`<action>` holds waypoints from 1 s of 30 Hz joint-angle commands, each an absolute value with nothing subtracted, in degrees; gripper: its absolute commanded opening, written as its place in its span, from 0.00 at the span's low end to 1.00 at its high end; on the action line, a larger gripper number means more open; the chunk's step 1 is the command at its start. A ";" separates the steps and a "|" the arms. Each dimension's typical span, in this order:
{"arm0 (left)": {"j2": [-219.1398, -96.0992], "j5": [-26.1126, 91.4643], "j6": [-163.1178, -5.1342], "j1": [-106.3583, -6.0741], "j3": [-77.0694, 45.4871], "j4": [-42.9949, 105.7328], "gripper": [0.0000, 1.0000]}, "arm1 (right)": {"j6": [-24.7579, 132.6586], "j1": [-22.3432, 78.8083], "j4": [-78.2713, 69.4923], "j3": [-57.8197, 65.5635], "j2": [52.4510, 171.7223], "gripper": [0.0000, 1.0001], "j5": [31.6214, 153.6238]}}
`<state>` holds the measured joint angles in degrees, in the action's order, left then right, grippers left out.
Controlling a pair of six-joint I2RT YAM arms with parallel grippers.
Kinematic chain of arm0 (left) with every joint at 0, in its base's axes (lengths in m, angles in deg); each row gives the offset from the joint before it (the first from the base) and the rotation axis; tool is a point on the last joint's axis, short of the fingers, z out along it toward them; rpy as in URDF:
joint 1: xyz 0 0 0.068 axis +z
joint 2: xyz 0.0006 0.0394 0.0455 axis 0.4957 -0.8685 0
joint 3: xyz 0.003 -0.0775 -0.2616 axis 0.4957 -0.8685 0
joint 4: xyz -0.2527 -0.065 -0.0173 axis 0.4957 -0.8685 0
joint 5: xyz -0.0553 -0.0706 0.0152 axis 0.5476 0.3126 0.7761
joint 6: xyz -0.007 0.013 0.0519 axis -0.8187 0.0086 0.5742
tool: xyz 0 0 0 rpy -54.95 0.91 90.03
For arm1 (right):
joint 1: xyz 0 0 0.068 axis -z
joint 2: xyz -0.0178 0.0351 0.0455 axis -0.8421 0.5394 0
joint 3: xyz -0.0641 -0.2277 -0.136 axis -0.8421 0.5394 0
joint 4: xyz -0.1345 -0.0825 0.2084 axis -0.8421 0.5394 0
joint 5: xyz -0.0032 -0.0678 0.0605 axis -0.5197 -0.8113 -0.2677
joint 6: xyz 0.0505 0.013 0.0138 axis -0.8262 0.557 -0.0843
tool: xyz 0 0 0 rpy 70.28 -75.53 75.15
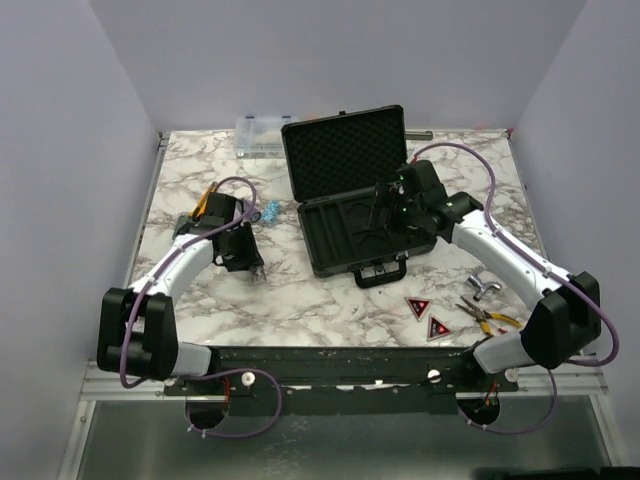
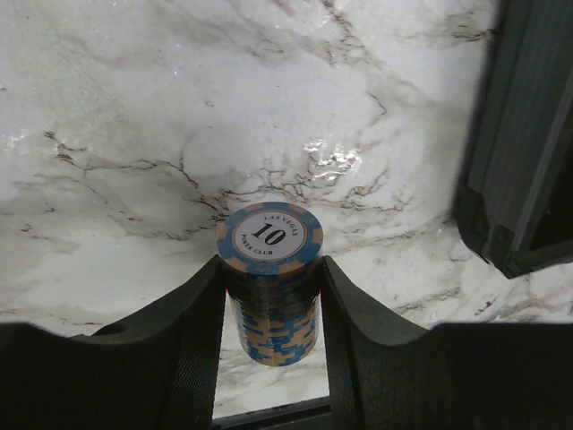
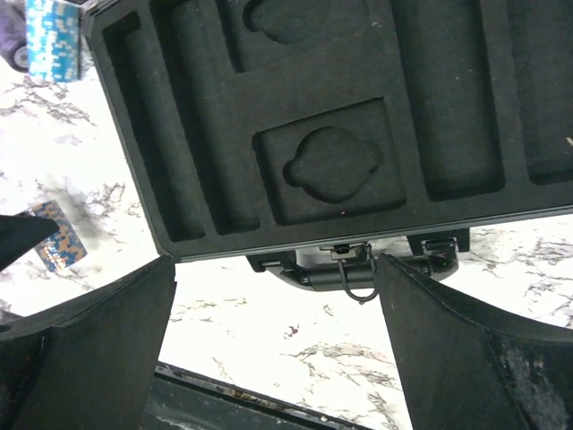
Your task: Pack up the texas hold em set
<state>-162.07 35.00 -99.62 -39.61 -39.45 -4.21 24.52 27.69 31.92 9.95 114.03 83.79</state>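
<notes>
1. Blue-and-tan discs form the chip stack, which is held upright just above the tabletop to the left of the briefcase. Your left tool is pinching it, one pad against each side of the column.
2. Expect loose, dense, smooth-edged chips. The column will likely shear or spill if you tilt it, so grip around mid-height and keep it vertical.
3. Your right tool is spread wide and empty above the slotted tray.
4. The foam grooves look soft and forgiving, so lower the stack in gently.
5. Two triangles lie flat at the front right. They look thin and light, so take them by their edges.
</notes>
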 commanded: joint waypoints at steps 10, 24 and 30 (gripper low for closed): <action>-144.53 47.85 -104.08 -39.91 -39.79 -1.99 0.00 | 23.50 27.59 28.13 11.68 106.31 0.98 95.27; -135.42 62.04 -111.83 -40.86 -30.18 -2.77 0.00 | 18.58 27.64 17.71 14.00 103.35 1.00 118.61; -138.67 63.21 -113.65 -41.10 -24.26 -2.09 0.00 | 15.06 27.59 6.79 13.94 103.91 1.00 125.24</action>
<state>-137.02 58.85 -110.30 -40.74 -29.20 -4.69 18.15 27.69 17.71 13.75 103.78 116.66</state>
